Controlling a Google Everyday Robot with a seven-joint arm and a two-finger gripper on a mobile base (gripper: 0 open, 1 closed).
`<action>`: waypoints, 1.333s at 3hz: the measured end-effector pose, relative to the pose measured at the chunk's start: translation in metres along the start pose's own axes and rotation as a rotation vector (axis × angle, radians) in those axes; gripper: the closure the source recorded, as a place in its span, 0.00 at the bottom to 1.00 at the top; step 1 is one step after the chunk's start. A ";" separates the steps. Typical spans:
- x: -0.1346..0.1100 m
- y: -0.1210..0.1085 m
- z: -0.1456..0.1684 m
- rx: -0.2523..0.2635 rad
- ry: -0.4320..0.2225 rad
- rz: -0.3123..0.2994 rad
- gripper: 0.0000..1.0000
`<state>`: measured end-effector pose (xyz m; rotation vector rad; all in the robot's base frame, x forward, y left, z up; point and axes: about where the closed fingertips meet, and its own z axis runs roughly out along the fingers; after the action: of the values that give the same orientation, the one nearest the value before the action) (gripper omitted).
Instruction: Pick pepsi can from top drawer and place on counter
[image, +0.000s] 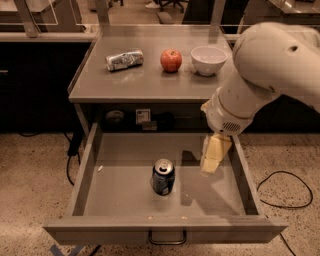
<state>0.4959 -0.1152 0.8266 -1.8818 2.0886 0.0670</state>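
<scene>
I count two cans, one apple, one bowl, one drawer and one tool.

The tool (215, 154) is pale yellow and points down at the end of a big cream arm (265, 70). It hangs over the right side of the top drawer (90, 170), close to the right wall. I cannot tell how far open the tool is. It has hold of nothing I can see.

The pepsi can (163, 176) stands upright on the drawer floor. It is to the left of the tool and a bit nearer the drawer's front. Can and tool are apart, with a strip of bare grey floor between them. There is bare floor all around the can, and the most room is on its left side. The drawer is pulled far out, and its small dark handle (167, 239) is on the front, below the tool.

The table (150, 85) is above and behind the tool. Across its middle three things sit in a row. The bowl (208, 60) is nearest the tool, then comes the apple (171, 60), then the silvery can (124, 59) lying on its side. The near part of the table top is bare, right up to its front edge.
</scene>
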 end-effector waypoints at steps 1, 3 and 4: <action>-0.011 0.004 0.028 -0.025 -0.014 -0.005 0.00; -0.045 0.023 0.065 -0.092 -0.076 -0.046 0.00; -0.057 0.027 0.084 -0.099 -0.083 -0.073 0.00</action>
<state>0.4915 -0.0358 0.7583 -1.9753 1.9934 0.2317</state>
